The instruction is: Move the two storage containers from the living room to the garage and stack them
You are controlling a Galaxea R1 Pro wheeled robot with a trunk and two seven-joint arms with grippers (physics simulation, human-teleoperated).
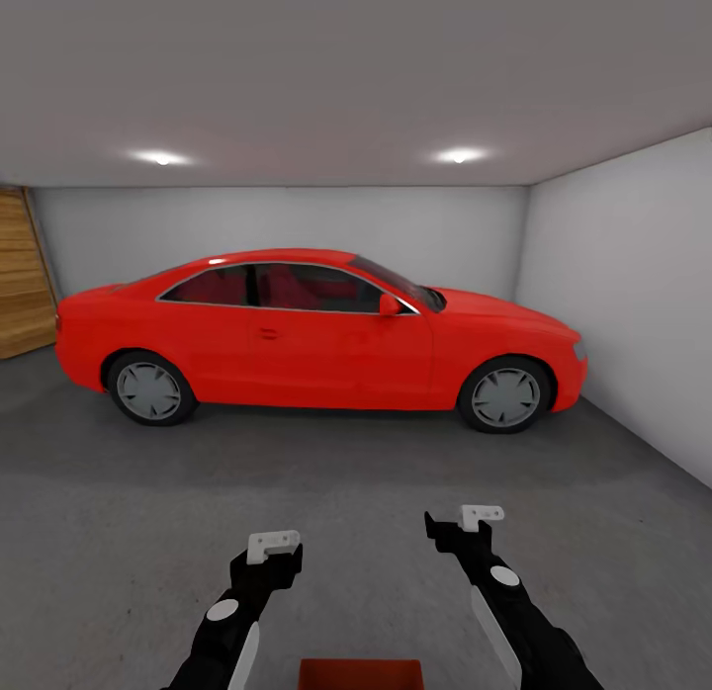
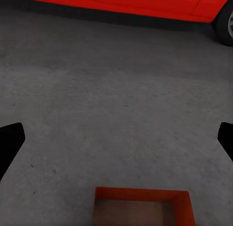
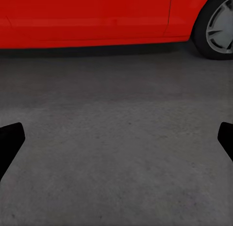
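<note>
In the garage, a red bin sits on the floor at bottom centre, apparently set as the stack's base; left hand and right hand hover spread, empty.

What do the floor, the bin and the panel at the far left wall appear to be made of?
Floor: probably concrete, matte; it is dark grey, mottled, without seams or shine.
Bin: hard to tell, perhaps plastic or painted board; smooth rust-red walls, with a duller brownish bottom inside.
Panel: looks like wood, unpolished; warm brown horizontal planks with visible joints.
</note>
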